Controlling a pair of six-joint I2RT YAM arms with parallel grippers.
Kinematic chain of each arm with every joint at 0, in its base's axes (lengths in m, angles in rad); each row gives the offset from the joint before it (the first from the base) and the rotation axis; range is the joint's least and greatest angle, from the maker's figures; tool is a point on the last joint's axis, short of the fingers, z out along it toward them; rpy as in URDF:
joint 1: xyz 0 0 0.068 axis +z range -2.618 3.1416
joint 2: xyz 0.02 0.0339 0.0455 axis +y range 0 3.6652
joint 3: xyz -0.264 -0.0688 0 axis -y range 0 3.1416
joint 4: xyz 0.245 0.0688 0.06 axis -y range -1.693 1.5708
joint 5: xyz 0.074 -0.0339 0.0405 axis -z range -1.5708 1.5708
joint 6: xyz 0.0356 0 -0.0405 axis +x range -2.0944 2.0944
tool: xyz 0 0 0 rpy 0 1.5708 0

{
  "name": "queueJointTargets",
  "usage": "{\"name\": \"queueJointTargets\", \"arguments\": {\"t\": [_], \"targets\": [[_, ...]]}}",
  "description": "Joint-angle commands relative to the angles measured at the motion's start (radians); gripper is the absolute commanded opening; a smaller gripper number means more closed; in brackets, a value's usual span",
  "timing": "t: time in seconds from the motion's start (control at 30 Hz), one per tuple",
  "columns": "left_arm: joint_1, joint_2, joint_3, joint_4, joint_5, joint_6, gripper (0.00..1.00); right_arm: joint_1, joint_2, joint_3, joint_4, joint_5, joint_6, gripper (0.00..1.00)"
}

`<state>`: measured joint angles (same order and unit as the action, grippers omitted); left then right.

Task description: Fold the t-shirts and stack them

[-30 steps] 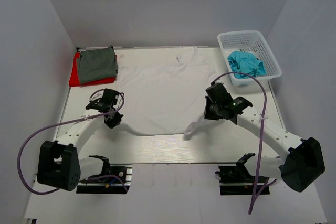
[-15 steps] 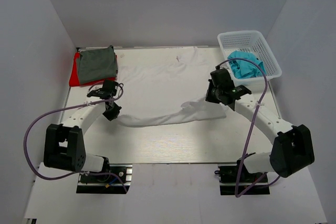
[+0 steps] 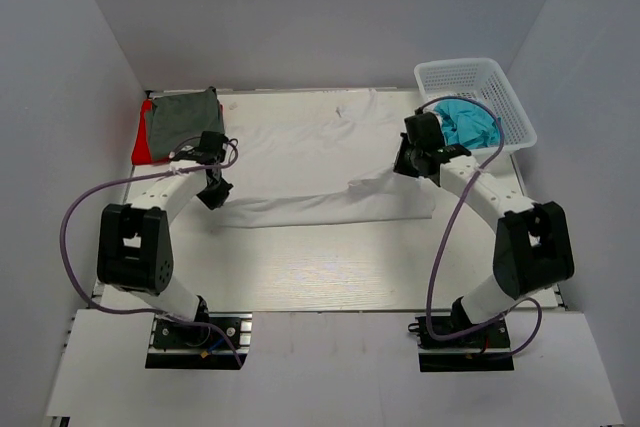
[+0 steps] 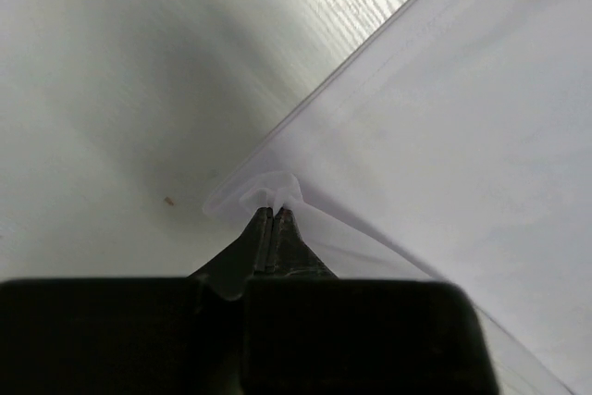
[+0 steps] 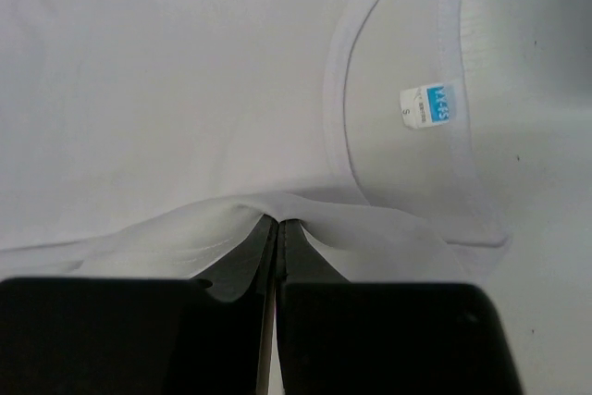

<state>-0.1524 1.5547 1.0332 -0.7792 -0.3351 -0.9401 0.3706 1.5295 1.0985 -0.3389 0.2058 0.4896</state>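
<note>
Folding the white shirt: half the pile left

Judging by the table (image 3: 330, 277), the job is about midway. A grey-green t-shirt (image 3: 183, 119) lies folded on a red t-shirt (image 3: 141, 145) at ten o'clock in the top view, and that stack looks done. The white t-shirt (image 3: 320, 157) lies spread at the centre, its near edge doubled over toward twelve o'clock. The left gripper (image 3: 214, 194) at nine o'clock and the right gripper (image 3: 409, 163) at three are both clamped tight on its cloth. The turquoise t-shirt (image 3: 466, 123) sits crumpled in the basket (image 3: 474, 66) at two o'clock, untouched. Only the right wrist view shows the collar (image 5: 333, 90) and label (image 5: 426, 105). The left wrist view alone shows a nipped corner.
</note>
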Motion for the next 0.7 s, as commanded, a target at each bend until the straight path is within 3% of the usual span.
{"name": "queueJointTargets", "arguments": {"t": [0.0, 0.03, 0.07, 0.1, 0.13, 0.17, 0.2, 0.23, 0.27, 0.3, 0.33, 0.53, 0.67], "targets": [[0.014, 0.056, 0.074, 0.02, -0.068, -0.009, 0.0, -0.025, 0.087, 0.101, 0.084, 0.012, -0.003, 0.0], [0.014, 0.073, 0.088, 0.02, -0.068, -0.009, 0.0, -0.028, 0.107, 0.127, 0.095, 0.023, 0.001, 0.0], [0.014, 0.088, 0.106, 0.02, -0.068, -0.009, 0.11, -0.039, 0.174, 0.138, 0.119, 0.029, -0.018, 0.0], [0.014, 0.102, 0.151, 0.006, -0.08, 0.0, 0.28, -0.039, 0.202, 0.18, 0.11, 0.02, -0.02, 0.18], [0.014, 0.113, 0.172, -0.006, -0.081, 0.012, 0.35, -0.051, 0.231, 0.248, 0.089, -0.005, -0.028, 0.24], [0.014, 0.122, 0.215, -0.015, -0.081, 0.038, 0.49, -0.056, 0.31, 0.315, 0.034, -0.044, -0.061, 0.32], [0.014, 0.122, 0.228, -0.026, -0.091, 0.038, 0.65, -0.059, 0.334, 0.345, -0.006, -0.057, -0.069, 0.54], [0.014, 0.11, 0.228, -0.041, -0.091, 0.053, 0.9, -0.058, 0.354, 0.404, -0.04, -0.08, -0.083, 0.58], [0.014, 0.088, 0.238, -0.052, -0.1, 0.054, 1.0, -0.056, 0.375, 0.42, -0.067, -0.078, -0.103, 0.66], [0.014, 0.073, 0.238, -0.061, -0.101, 0.054, 1.0, -0.052, 0.37, 0.41, -0.087, -0.08, -0.108, 0.75], [0.014, 0.058, 0.222, -0.061, -0.101, 0.054, 1.0, -0.048, 0.339, 0.391, -0.078, -0.079, -0.126, 0.9], [-0.006, -0.005, 0.116, 0.073, 0.02, 0.109, 1.0, -0.048, 0.138, 0.1, 0.07, -0.198, -0.129, 0.9], [-0.006, 0.053, 0.055, 0.216, 0.273, 0.153, 1.0, -0.055, 0.127, 0.014, 0.115, -0.246, -0.095, 0.9]]}}
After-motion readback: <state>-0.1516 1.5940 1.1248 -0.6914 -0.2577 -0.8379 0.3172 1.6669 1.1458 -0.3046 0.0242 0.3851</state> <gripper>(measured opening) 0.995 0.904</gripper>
